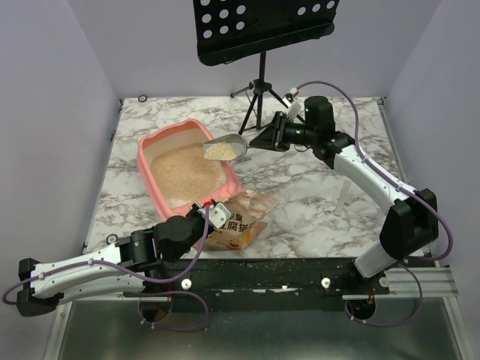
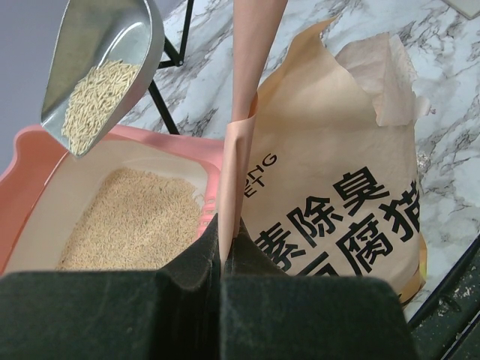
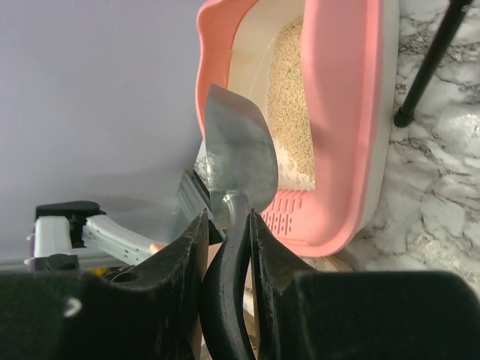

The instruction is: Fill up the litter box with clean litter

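Litter (image 1: 184, 171), sandy and tan, lies in a heap inside the pink litter box (image 1: 148, 176); the box sits on the marble surface (image 1: 315, 195), left of the middle; it is just past my left claw (image 1: 206, 214) and to the left of my right claw (image 1: 271, 136); its long side runs from far to near, and the near end leans a bit to the right; from my right wrist, the end with the slots (image 3: 289, 214) is the closest one; my right claw is squeezed tight on the handle of a shiny metal scoop (image 1: 225, 148); the scoop hangs above the far right corner of the box; its open mouth points left, over the box, and its handle points right, back to my claw; some more litter sits in the scoop; my left claw is pinched on the top edge of the paper bag (image 1: 240, 221); the bag sits on the surface just beside the near right corner of the box.
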`<state>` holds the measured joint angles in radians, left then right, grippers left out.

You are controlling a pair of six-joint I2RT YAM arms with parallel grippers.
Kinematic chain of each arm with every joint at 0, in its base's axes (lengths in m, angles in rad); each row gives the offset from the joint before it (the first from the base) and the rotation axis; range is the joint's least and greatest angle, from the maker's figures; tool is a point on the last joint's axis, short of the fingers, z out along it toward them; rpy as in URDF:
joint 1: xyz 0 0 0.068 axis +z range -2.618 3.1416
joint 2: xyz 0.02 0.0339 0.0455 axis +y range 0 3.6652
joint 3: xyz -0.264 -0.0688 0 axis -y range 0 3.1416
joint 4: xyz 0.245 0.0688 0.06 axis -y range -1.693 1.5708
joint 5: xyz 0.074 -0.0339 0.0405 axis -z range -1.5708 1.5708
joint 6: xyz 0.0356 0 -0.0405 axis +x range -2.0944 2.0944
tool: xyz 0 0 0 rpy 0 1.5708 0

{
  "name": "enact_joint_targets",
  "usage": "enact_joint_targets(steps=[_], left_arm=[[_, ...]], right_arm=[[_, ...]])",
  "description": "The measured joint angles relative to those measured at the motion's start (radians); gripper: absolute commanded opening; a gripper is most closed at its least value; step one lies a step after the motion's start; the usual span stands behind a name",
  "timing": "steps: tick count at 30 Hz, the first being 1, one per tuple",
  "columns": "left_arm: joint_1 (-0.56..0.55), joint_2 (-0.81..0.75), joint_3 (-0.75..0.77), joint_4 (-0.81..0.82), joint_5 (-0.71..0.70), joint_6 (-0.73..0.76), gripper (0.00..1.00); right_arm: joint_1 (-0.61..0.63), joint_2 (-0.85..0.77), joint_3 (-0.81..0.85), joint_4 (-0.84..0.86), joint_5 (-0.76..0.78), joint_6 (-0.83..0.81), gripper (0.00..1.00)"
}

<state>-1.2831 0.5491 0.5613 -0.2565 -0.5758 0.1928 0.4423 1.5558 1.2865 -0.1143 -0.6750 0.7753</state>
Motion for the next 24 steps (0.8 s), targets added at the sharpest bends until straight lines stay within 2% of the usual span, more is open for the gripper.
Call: enact_joint_targets(steps=[9,15,24], left_arm=[[0.000,0.002,0.005,-0.008,-0.005,0.000,0.00],[0.000,-0.006,0.005,-0.012,-0.008,0.000,0.00],[0.000,-0.015,0.006,-0.017,-0.008,0.000,0.00]], right_arm=[[0.102,0.148,0.156,-0.123,0.047,-0.170,0.01],[0.209,0.244,0.254,-0.217,0.167,-0.298,0.01],[0.333,0.267,0.342,-0.286,0.339,-0.522,0.01]])
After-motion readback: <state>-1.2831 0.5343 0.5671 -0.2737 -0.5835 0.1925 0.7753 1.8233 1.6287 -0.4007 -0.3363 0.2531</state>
